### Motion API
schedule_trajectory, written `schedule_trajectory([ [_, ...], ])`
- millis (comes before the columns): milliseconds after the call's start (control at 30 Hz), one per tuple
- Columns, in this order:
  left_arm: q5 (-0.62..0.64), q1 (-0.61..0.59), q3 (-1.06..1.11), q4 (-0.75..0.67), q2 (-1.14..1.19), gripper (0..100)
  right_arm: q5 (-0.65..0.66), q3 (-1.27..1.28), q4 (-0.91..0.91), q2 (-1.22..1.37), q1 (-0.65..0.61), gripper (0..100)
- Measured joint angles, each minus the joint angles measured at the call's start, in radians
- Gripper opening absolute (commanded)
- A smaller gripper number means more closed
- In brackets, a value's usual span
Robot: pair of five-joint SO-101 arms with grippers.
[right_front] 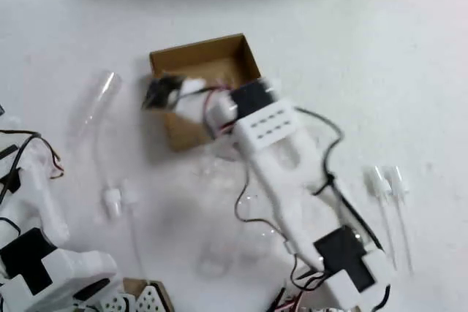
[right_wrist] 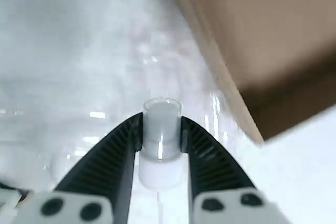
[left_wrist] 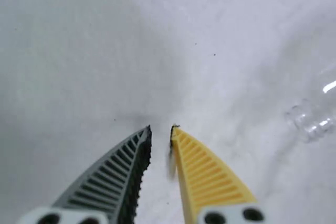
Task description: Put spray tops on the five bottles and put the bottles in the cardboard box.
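Right gripper pinches a spray top by its clear cap, likely for seating on a bottle. Left gripper, narrowly parted and empty, hangs at the table's 9 o'clock.

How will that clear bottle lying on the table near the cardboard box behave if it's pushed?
The clear bottle lies on its side and looks round, so it would probably roll. It looks empty, so it is likely light and easy to knock away.

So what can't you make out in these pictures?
High view: the floor of the cardboard box, partly covered by the right arm.
Left wrist view: a bottle, cut off by the edge.
Right wrist view: anything under the spray top, hidden by the right gripper.
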Motion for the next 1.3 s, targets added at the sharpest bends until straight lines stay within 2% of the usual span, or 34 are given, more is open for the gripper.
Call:
schedule_trajectory([
  [133,0.000,0.000,0.000,0.000,0.000,8,-0.035,-0.072,0.103,-0.037,0.160,1.6],
  [300,0.000,0.000,0.000,0.000,0.000,8,-0.084,-0.058,0.117,-0.109,0.384,1.6],
  [433,0.000,0.000,0.000,0.000,0.000,8,-0.092,0.060,0.117,-0.176,0.559,1.6],
  [567,0.000,0.000,0.000,0.000,0.000,8,-0.094,0.216,0.054,-0.213,0.681,1.6],
  [700,0.000,0.000,0.000,0.000,0.000,8,-0.103,0.358,-0.051,-0.216,0.756,1.6],
  [867,0.000,0.000,0.000,0.000,0.000,8,-0.196,0.493,-0.207,-0.216,0.825,2.1],
  [1033,0.000,0.000,0.000,0.000,0.000,8,-0.207,0.626,-0.354,-0.216,0.875,3.0],
  [1200,0.000,0.000,0.000,0.000,0.000,8,-0.210,0.749,-0.532,-0.216,0.899,16.4],
  [1300,0.000,0.000,0.000,0.000,0.000,8,-0.210,0.763,-0.575,-0.216,0.905,17.6],
])
